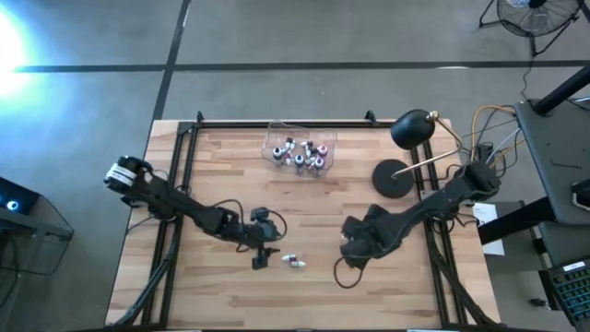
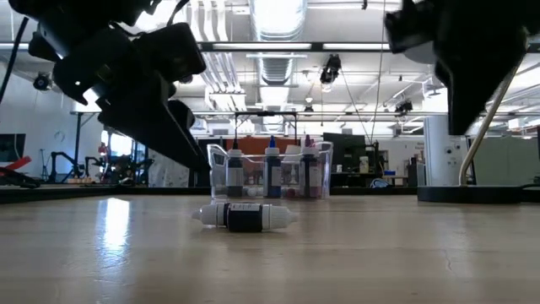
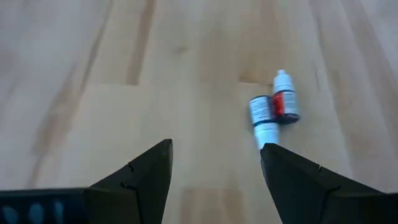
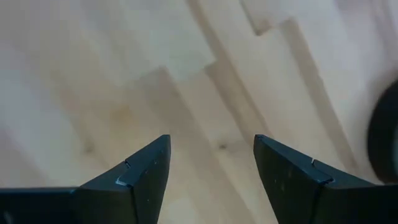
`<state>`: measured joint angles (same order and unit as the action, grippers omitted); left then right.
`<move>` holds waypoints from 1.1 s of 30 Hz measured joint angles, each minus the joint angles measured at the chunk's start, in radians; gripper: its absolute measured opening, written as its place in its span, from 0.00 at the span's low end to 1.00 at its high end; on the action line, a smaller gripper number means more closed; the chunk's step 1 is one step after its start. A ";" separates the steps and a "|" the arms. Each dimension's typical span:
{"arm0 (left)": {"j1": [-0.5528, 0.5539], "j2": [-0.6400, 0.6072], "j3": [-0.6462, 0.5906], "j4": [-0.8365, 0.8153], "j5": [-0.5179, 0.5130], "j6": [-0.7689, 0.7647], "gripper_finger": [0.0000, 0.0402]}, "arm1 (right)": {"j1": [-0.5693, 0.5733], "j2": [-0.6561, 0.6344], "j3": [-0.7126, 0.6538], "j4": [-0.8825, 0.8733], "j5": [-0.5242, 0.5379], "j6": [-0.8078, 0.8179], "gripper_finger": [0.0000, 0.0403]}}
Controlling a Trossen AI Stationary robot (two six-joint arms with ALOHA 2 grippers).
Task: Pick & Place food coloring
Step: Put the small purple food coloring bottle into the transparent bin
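from the overhead camera i have the left gripper (image 1: 262, 260) low over the wooden counter (image 1: 212, 175), near its front middle, with its jaws spread and nothing between them. just beside it, toward the right arm, two small food coloring bottles (image 1: 294, 262) lie on their sides on the bare wood, touching each other. through the left wrist camera i see them ahead of the dark fingers (image 3: 140, 180): one bottle with a red label (image 3: 285, 102) and a white cap, and one bottle with a blue-and-white label (image 3: 262, 118), side by side with their caps pointing opposite ways. from counter height the pair (image 2: 243, 216) lies flat in front of the box.

the rest of the food coloring (image 1: 300, 155) is in a clear plastic box (image 1: 273, 138) at the far middle of the counter, well apart from the two loose bottles; in the low view i make out dark and blue caps through its wall (image 2: 217, 173).

the right gripper (image 1: 348, 249) hangs over the counter to the right of the loose bottles, apart from them. its jaws are spread as well, and its wrist camera shows only bare wood between the fingers (image 4: 140, 177). a black desk lamp (image 1: 396, 177) stands at the right rear corner.
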<state>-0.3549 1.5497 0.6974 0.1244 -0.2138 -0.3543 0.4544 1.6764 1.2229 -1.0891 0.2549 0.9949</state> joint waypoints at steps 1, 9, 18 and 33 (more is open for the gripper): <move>-0.006 0.020 0.018 -0.001 0.000 -0.001 0.54 | 0.011 0.000 -0.022 0.004 0.016 0.016 0.56; -0.016 0.140 0.148 -0.084 0.018 0.015 0.54 | 0.034 -0.002 -0.169 0.105 0.164 0.072 0.55; -0.022 0.180 0.248 -0.146 0.013 0.025 0.39 | 0.011 -0.006 -0.317 0.218 0.270 0.043 0.56; -0.098 0.241 0.266 -0.212 -0.057 -0.063 0.37 | -0.102 -0.105 -0.443 0.391 0.272 -0.172 0.56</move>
<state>-0.4528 1.7912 0.9633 -0.0877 -0.2708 -0.4177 0.3519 1.5714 0.7802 -0.6985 0.5270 0.8232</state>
